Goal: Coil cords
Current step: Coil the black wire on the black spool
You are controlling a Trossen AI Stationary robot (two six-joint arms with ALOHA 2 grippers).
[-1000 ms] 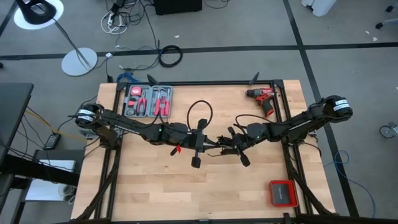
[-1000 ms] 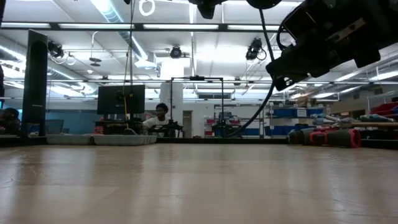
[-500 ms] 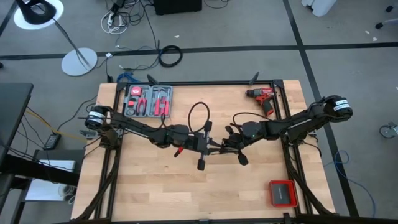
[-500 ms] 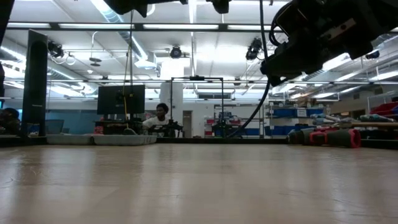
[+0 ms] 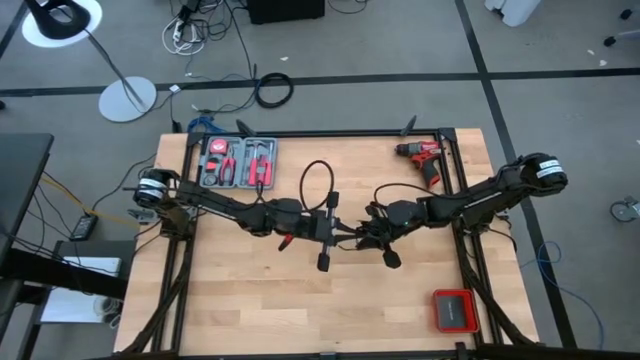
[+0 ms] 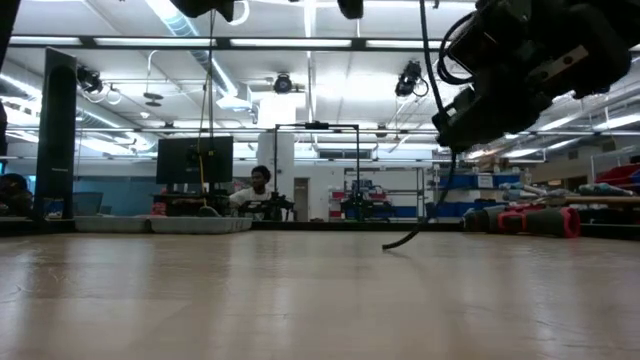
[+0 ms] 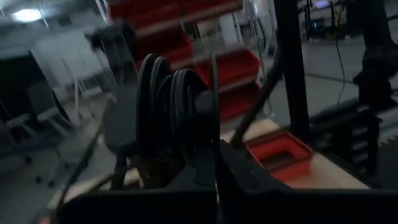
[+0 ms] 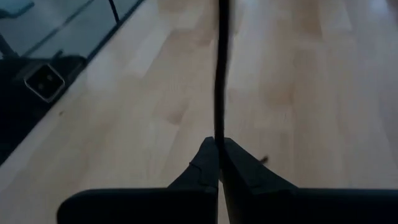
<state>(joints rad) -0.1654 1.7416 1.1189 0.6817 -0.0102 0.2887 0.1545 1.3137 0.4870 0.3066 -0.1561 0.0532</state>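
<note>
Cord point(image 5: 318, 185) is seen from above looped mid-worktop point(image 5: 250, 310), pinched between left pincer point(image 5: 335, 232) and right pincer point(image 5: 362, 236). In the right wrist view, pressed-together fingers point(image 8: 208, 165) clamp the cord point(image 8: 220, 81).

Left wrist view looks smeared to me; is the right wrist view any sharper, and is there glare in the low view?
Left wrist view: soft and blurred, though the red open-topped bin is readable. Right wrist view: the thin black cord is fairly crisp between the right gripper fingers, with the light wooden table softer behind it. Low view: bright ceiling lights wash out the top and leave the arm a dark silhouette.
</note>
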